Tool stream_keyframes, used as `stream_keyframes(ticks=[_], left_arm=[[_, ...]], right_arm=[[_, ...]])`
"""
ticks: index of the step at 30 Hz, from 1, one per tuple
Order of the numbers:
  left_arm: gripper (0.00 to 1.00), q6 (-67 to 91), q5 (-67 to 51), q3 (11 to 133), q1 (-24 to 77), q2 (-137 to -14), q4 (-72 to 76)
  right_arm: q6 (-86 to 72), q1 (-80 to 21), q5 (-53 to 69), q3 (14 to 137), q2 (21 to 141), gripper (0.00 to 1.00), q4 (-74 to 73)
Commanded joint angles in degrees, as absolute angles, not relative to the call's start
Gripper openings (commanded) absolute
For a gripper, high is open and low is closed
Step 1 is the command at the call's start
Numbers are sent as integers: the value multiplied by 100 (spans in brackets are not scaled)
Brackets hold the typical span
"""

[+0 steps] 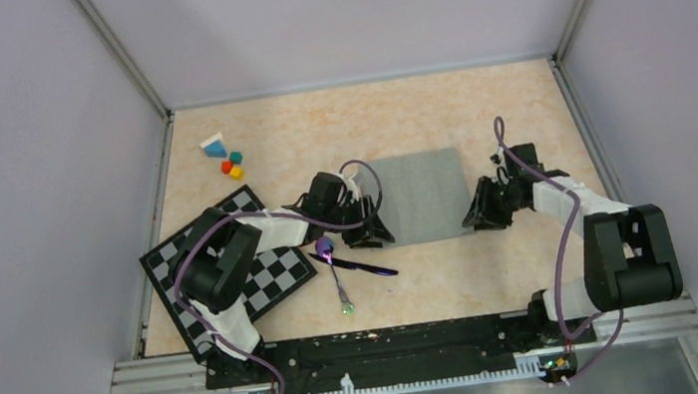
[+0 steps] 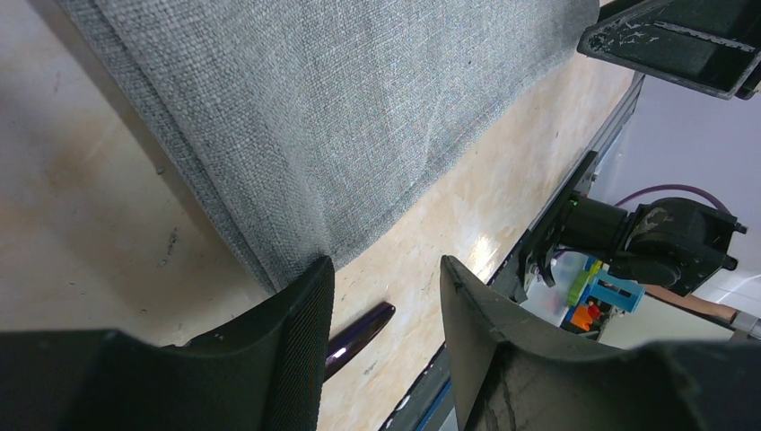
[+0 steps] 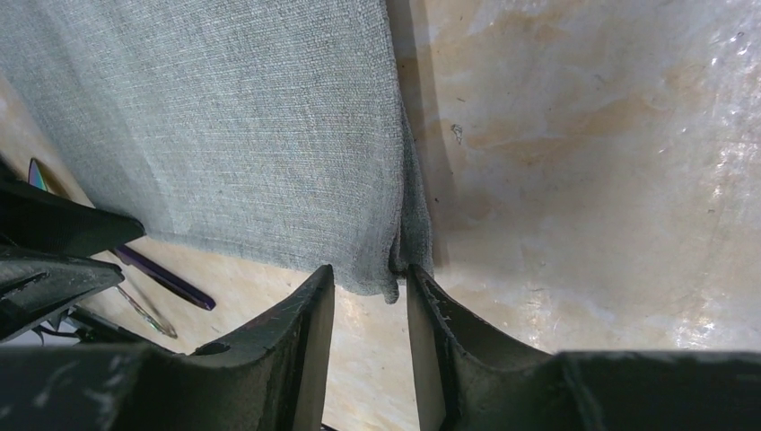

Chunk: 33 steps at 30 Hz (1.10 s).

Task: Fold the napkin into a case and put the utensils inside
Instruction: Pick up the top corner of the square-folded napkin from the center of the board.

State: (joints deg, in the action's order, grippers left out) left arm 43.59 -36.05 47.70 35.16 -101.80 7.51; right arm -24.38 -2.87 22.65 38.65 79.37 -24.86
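Two corners to pinch on the soft, limp napkin (image 1: 422, 196) lying flat on the bench (image 1: 495, 270): near-left beside the parted left jaws, near-right between the unclenched right jaws, taking both layers lest the light cloth sag.

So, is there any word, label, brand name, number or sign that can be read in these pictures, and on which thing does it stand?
None can be read in any view.
The napkin is plain cloth, and the checkered board carries only black and white squares.
The utensils show no marks.
The coloured blocks are too small to tell.
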Motion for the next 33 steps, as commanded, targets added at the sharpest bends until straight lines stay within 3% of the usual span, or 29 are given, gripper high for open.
stream_keyframes(ticks=[1,33], left_arm=[[53,4342,-3446,4688,3577,-10307,896],[53,4377,-3476,4634,3586,-10413,1008]], right_arm=[[-2372,-310,2416,3920,7885,34,-2320],[-2224,-314,2285,4123,7717,37,-2402]])
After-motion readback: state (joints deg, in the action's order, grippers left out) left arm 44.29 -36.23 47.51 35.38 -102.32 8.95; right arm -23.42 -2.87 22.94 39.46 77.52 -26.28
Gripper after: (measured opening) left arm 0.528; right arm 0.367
